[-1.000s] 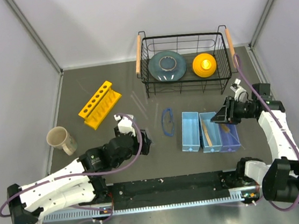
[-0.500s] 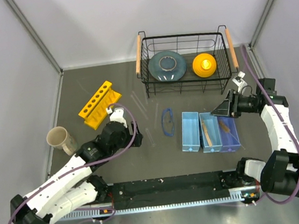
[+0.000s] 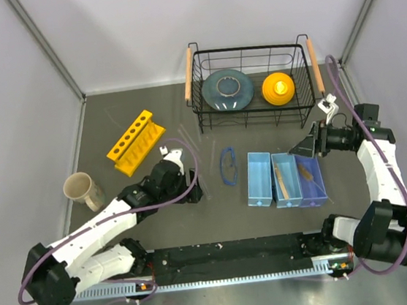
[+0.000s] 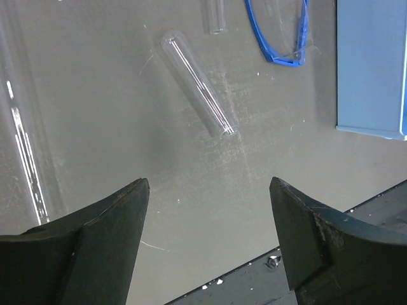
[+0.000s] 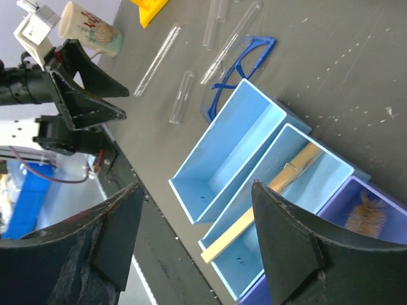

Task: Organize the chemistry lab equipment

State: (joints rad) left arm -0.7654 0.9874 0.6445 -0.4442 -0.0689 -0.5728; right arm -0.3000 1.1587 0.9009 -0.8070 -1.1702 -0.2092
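Tube [image 4: 198,86] near left gripper [image 4: 208,185], jaws wide | right gripper [image 5: 195,185] wide, seemingly above bins [image 5: 219,149]

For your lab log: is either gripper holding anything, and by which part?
Nothing is held. The left gripper and right gripper are both open and empty.

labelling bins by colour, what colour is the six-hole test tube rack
The rack is yellow; the top external view shows it best.
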